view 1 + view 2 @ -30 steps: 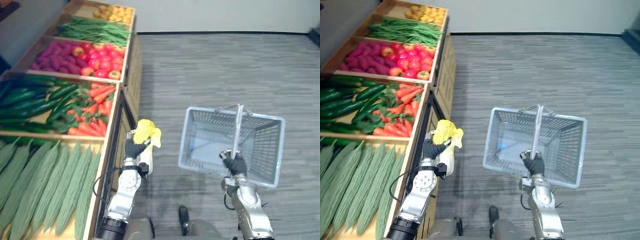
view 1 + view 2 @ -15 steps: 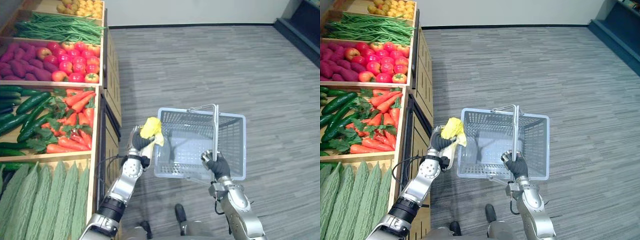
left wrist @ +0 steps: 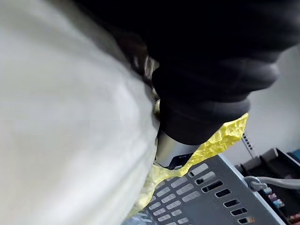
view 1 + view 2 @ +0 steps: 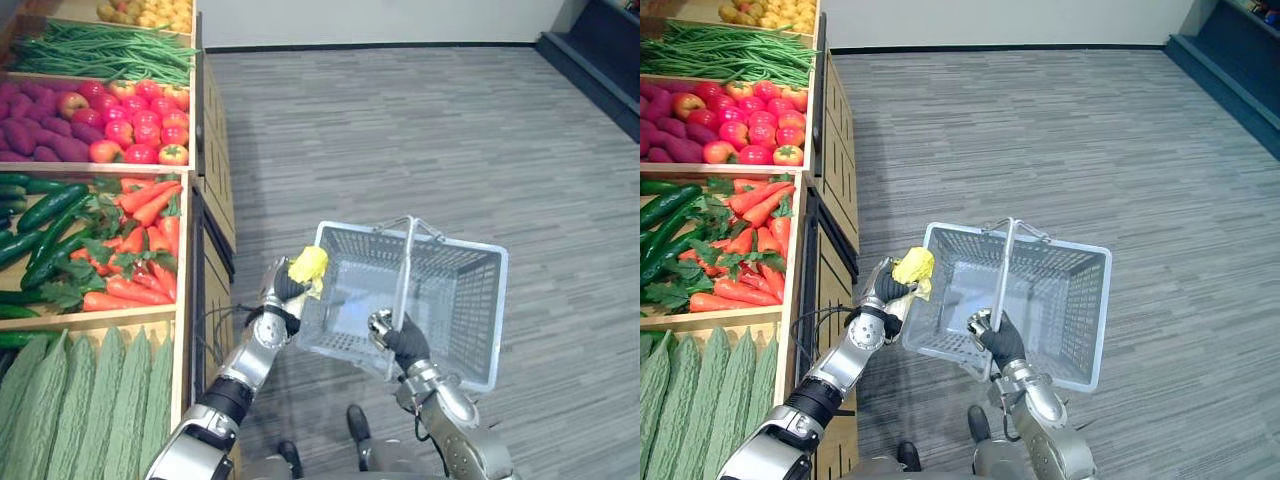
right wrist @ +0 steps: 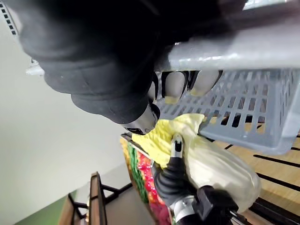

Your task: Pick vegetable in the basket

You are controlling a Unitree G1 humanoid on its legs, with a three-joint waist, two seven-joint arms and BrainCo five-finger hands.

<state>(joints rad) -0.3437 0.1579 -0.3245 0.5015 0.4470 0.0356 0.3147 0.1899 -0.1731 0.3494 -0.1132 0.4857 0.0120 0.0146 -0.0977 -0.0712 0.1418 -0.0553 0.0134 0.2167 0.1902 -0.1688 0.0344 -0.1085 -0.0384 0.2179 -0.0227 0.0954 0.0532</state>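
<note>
My left hand (image 4: 283, 290) is wrapped around a cabbage (image 4: 308, 265), fingers curled high on its pale body with the crinkled yellow leaves sticking up past them. The cabbage sits right at the left wall of the grey basket (image 4: 470, 330), up at rim height; I cannot tell whether its top has cleared the rim, and it is not down inside yet. My right hand (image 4: 398, 340) is clenched on the handle (image 4: 407, 260), and the basket hangs tilted from it above the floor, beside the shelf (image 4: 190, 200) of carrots (image 4: 140, 205) and other produce. I judge the cabbage to be light for its bulk. The thick white base looks firm and smooth, so it could slide in a loose grip. The leafy top looks soft and would crumple or tear if squeezed. The right wrist view shows the hold high on that firm body, where the leaves begin; I think the right place is lower: around the stem end, never by the leaves. With the basket slanted, I would expect the cabbage to roll toward the low side once let go, so a gentle release low inside seems safer than a drop
</note>
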